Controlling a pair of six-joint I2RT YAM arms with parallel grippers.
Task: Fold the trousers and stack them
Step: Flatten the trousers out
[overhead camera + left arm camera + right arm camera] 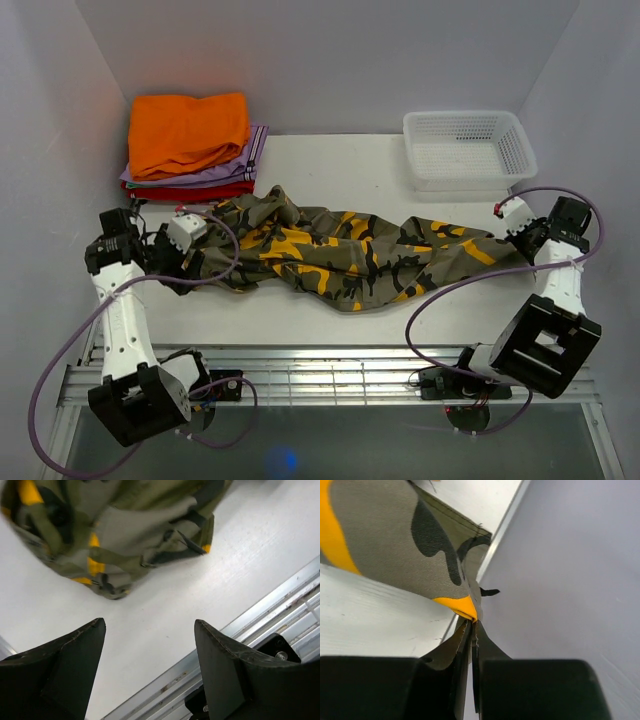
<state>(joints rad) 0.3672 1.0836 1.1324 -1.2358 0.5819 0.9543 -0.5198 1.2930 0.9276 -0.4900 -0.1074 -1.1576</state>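
A pile of folded clothes sits at the back left of the white table (330, 165). An orange garment (188, 130) is on top, a lilac one (252, 148) is under it, and a red one (190, 190) is at the bottom. A white plastic basket (470, 180) stands at the back right. A metal rail (330, 375) runs along the near edge, and purple cables (60, 370) loop around both arms.

The left arm goes up from its base, then bends over to the right, well above the table. The left gripper (149, 625) has its fingers wide apart with nothing between them. The right arm goes up on the right side, and its wrist turns to the left. The right gripper (472, 630) is squeezed tight on a yellow-orange tip of cloth, close to the grey side wall (560, 555).

The camouflage trousers (350, 255) lie crumpled across the middle of the table, from left to right, and their back edge comes near the clothes pile. Their left end lies just past the left fingertips and does not touch them. Their right end is the part pinched in the right gripper.
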